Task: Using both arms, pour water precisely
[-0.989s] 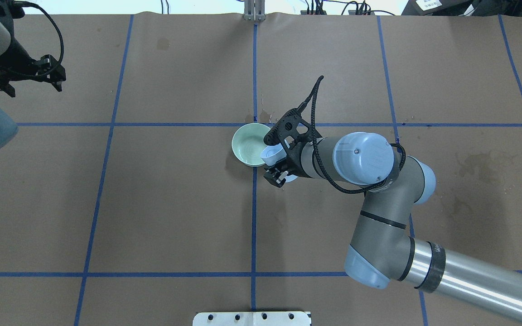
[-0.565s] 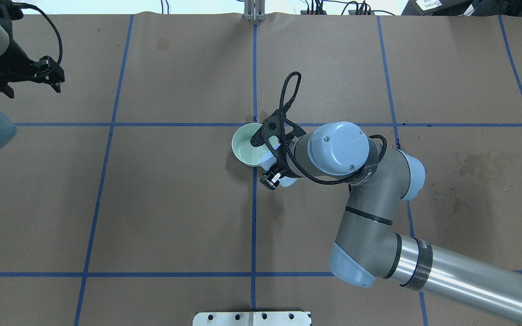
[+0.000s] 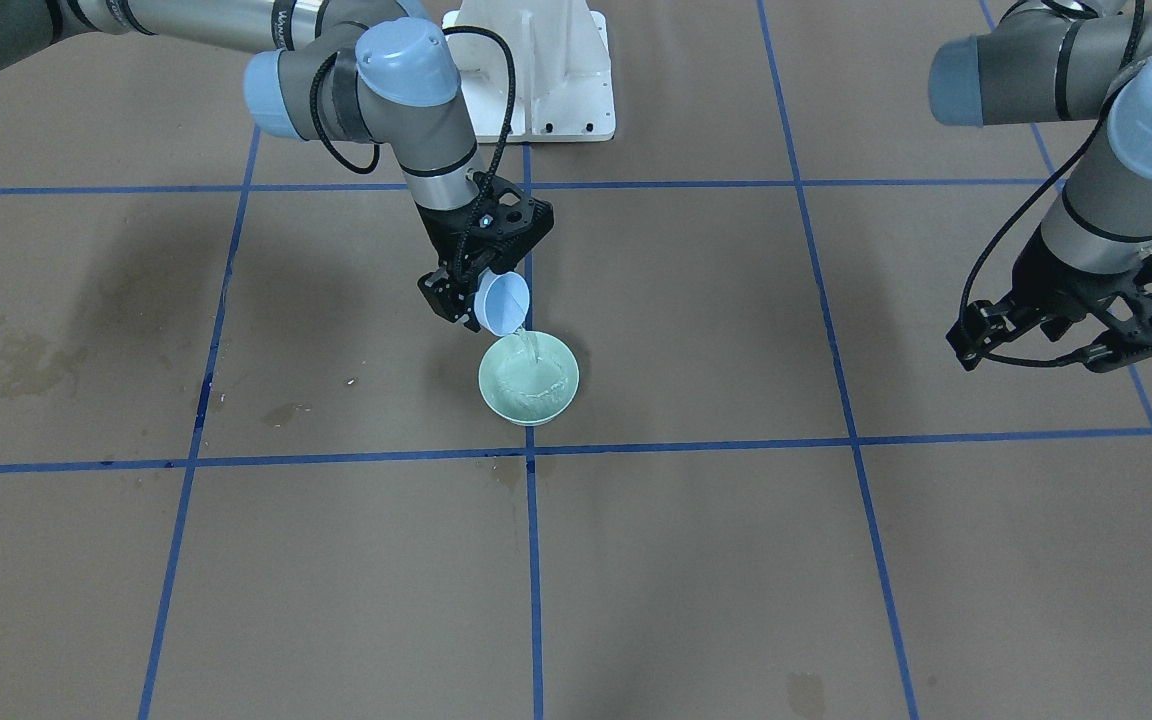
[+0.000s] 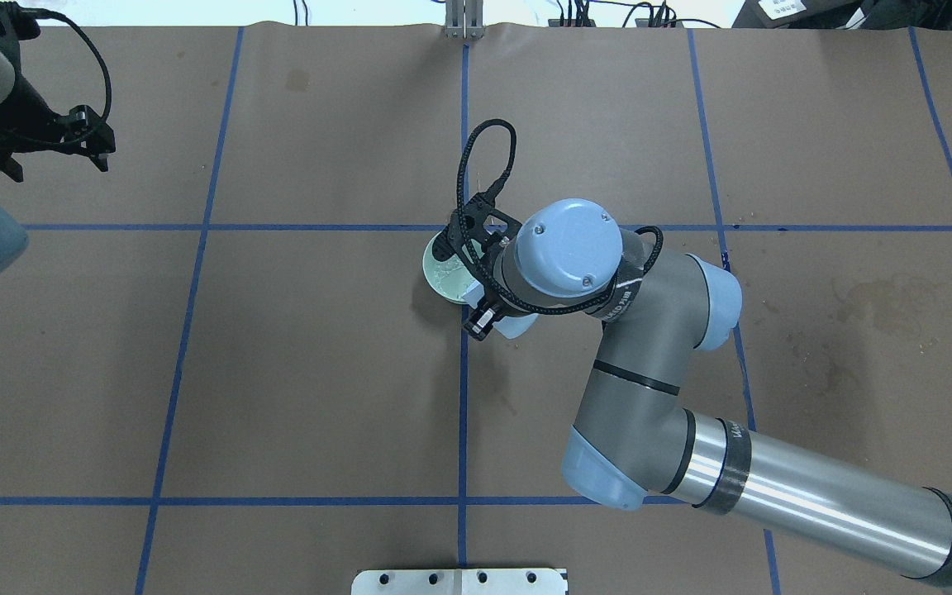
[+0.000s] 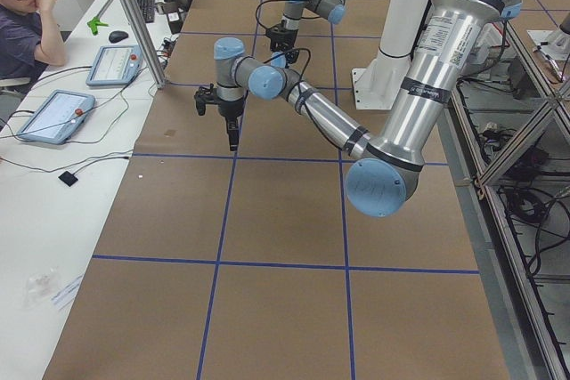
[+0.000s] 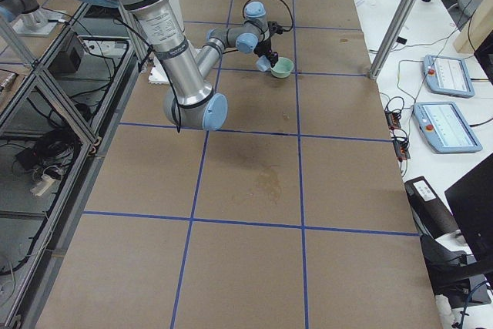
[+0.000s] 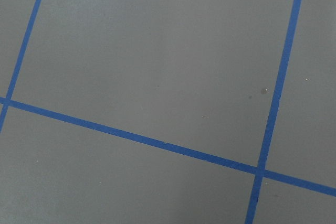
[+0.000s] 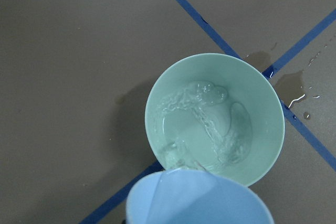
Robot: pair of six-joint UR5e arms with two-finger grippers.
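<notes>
Right arm [image 3: 406,90] reaches to table centre. The right gripper [image 3: 476,295] has its jaws pinching a light blue plastic cup [image 3: 502,303], which is tipped steeply with its lip over the near-robot rim of a pale green round bowl [image 3: 492,398]. The clear water [image 8: 210,124] runs in a thin stream from the cup and swirls in the bowl bottom. The bowl stands upright on the brown paper-covered table [image 3: 736,560], on the centre blue tape line [image 3: 534,560]. Small wet patches [image 8: 291,85] lie just beside the bowl. Left arm [image 3: 1106,150] is well apart at the robot's left side. The left gripper [image 3: 1033,360] hangs above bare paper, jaws spread, nothing between them.
</notes>
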